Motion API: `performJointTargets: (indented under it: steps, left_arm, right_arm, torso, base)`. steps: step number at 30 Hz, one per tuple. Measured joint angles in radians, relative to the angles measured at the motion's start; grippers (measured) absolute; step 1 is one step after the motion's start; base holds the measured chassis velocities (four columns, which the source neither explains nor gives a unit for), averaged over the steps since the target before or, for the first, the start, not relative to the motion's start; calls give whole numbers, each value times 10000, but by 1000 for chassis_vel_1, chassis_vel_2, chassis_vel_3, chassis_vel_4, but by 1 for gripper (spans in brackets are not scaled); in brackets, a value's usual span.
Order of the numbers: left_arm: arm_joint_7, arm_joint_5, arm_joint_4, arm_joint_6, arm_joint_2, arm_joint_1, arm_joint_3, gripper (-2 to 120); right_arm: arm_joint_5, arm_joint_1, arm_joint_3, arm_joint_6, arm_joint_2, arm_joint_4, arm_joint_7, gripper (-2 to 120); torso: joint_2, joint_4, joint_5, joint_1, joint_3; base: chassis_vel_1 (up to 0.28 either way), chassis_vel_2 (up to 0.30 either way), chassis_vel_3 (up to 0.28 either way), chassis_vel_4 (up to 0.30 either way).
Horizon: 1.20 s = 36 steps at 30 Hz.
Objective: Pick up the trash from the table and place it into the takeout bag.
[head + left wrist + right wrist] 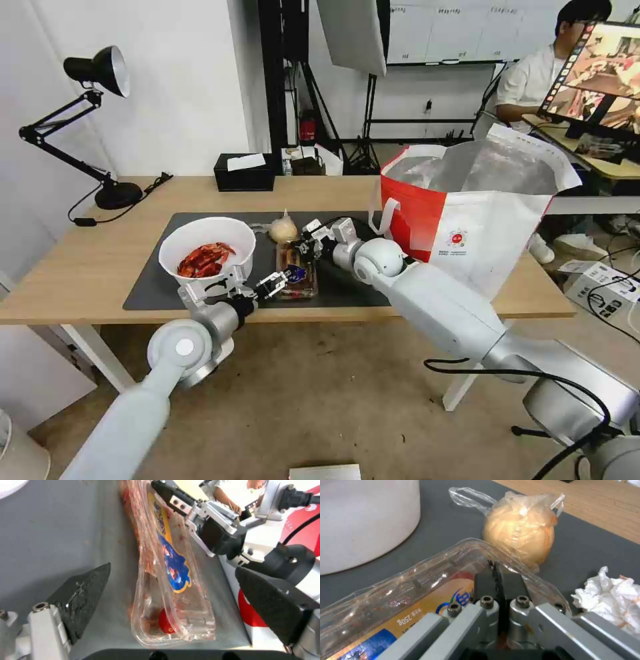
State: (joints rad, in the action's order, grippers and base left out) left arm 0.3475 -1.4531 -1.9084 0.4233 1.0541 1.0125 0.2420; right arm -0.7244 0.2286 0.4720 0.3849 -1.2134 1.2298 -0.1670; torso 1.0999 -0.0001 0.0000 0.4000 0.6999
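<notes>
The clear clamshell box (298,272) with red tomatoes lies on the dark mat (153,290) of the table (80,267). My right gripper (497,574) is shut on the lid edge at the box's far end (420,585). My left gripper (173,568) is open, with its fingers (83,592) either side of the box's near end (166,580). The white bowl (208,247) of crayfish shells stands left of the box. The knotted beige bag (518,532) and the crumpled tissue (610,600) lie just beyond the box. The takeout bag (467,213) stands open at the table's right.
A black tissue box (245,172) sits at the table's back edge and a black desk lamp (100,120) at its back left. A person sits at a desk with a monitor (597,73) behind the bag. A cable runs across the floor on the right.
</notes>
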Motion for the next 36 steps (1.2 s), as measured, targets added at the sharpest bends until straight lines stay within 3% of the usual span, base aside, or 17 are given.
performJointTargets:
  steps: [7, 10, 15, 20, 23, 30, 36]
  left_arm:
    - [134, -11, 115, -10, 40, -78, -82, 97]
    - [227, -2, 190, -15, 96, -122, -158, 83]
    - [313, 20, 244, -34, 149, -183, -235, 71]
    - [363, 31, 314, -71, 175, -262, -308, 47]
    - [372, 33, 326, -84, 174, -286, -323, 42]
    - [399, 41, 317, -122, 134, -322, -357, 11]
    - [405, 86, 252, -175, 124, -282, -359, 0]
  right_arm:
    - [-6, 18, -46, -12, 3, 12, 6, 0]
    - [-9, 29, -93, -19, 15, 38, 6, 0]
    - [-13, 36, -113, -21, 49, 72, 7, 0]
    - [-19, 84, -119, -21, 119, 160, 21, 0]
    - [-20, 89, -119, -22, 124, 165, 26, 0]
    - [-27, 81, -122, -24, 117, 166, 35, 0]
    - [-35, 85, -122, -27, 93, 168, 37, 0]
  torso:
    - [0, 0, 0, 0, 0]
    - [0, 1, 0, 0, 0]
    - [0, 1, 0, 0, 0]
    - [0, 1, 0, 0, 0]
    - [0, 0, 0, 0, 0]
    - [0, 0, -1, 0, 0]
    - [0, 0, 0, 0, 0]
  base:
    - [0, 0, 0, 0]
    - [0, 0, 0, 0]
    - [0, 0, 0, 0]
    - [0, 0, 0, 0]
    - [0, 0, 0, 0]
    - [0, 0, 0, 0]
    - [0, 0, 0, 0]
